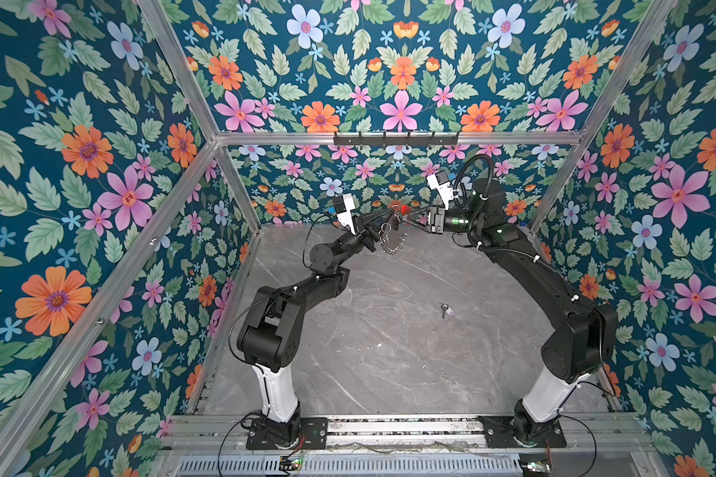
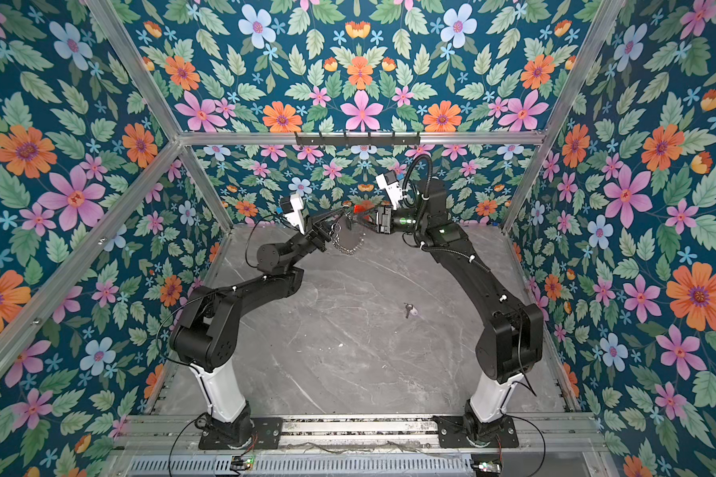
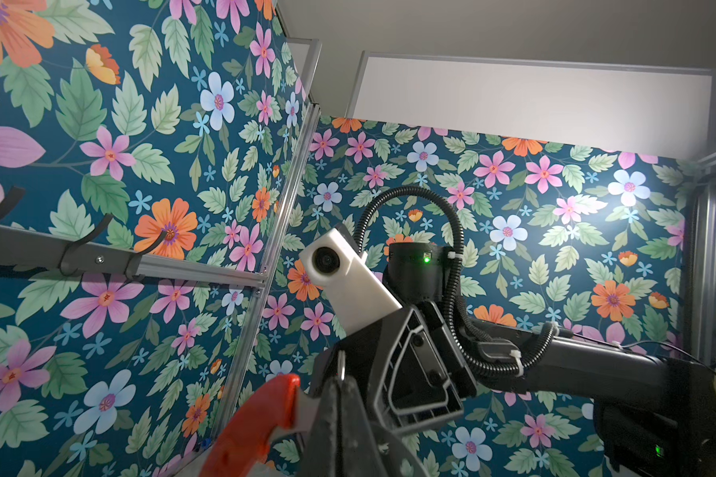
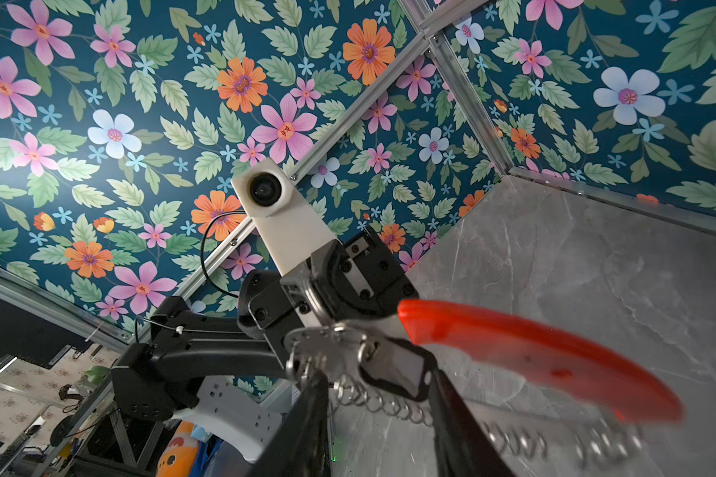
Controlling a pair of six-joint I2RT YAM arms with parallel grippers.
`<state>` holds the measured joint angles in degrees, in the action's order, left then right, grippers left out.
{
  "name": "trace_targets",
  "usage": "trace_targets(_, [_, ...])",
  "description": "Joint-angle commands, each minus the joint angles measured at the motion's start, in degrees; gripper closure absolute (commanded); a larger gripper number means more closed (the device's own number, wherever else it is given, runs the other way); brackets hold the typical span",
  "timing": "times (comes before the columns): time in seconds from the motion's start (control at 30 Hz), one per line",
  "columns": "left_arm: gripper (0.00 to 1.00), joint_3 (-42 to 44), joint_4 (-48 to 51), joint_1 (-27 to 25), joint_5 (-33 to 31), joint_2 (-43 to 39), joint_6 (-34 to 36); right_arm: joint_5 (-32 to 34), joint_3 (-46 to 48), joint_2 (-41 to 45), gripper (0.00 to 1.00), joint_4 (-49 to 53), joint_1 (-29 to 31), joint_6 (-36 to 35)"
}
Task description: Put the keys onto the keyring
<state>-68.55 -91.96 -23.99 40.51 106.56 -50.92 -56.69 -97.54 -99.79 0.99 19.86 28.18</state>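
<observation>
Marble tabletop (image 1: 389, 363) lies mostly bare, the keys (image 1: 446, 309) lying mid-surface. High at the back, the left gripper (image 1: 389, 217) clamps the keyring (image 1: 390, 244); the right gripper (image 1: 409, 219) has jaws apart around it.

No readable text, labels or numbers in any view. The tag (image 1: 451, 314) on the keys (image 1: 444, 308) is too small to read.

This is a robot test cell. Silver aluminium frame bars (image 1: 265, 138) and flower-printed wall panels (image 1: 79, 165) enclose a grey marble-pattern tabletop (image 1: 389, 363) with bolted black robot arms (image 1: 554, 289).
</observation>
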Motion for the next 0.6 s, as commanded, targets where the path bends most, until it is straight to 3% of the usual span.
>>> trace_targets(0.0, [1.0, -0.8, -3.9, 0.1, 1.0, 0.2, -1.4, 1.3, -0.8, 0.0, 0.57, 1.9, 1.0, -4.6])
trace_targets(0.3, [1.0, -0.6, -3.9, 0.0, 1.4, 0.0, -2.3, 3.6, -6.3, -2.8, 0.58, 8.8, 3.5, -10.2])
trace_targets(0.47, [1.0, -0.5, -3.9, 0.1, 1.6, -0.1, -2.2, 4.9, -6.3, -2.3, 0.8, 10.5, 3.5, -11.5])
trace_targets(0.57, [1.0, -0.6, -3.9, 0.0, 1.6, -0.1, -2.1, 6.4, -5.8, -1.4, 0.86, 12.6, 3.6, -13.3])
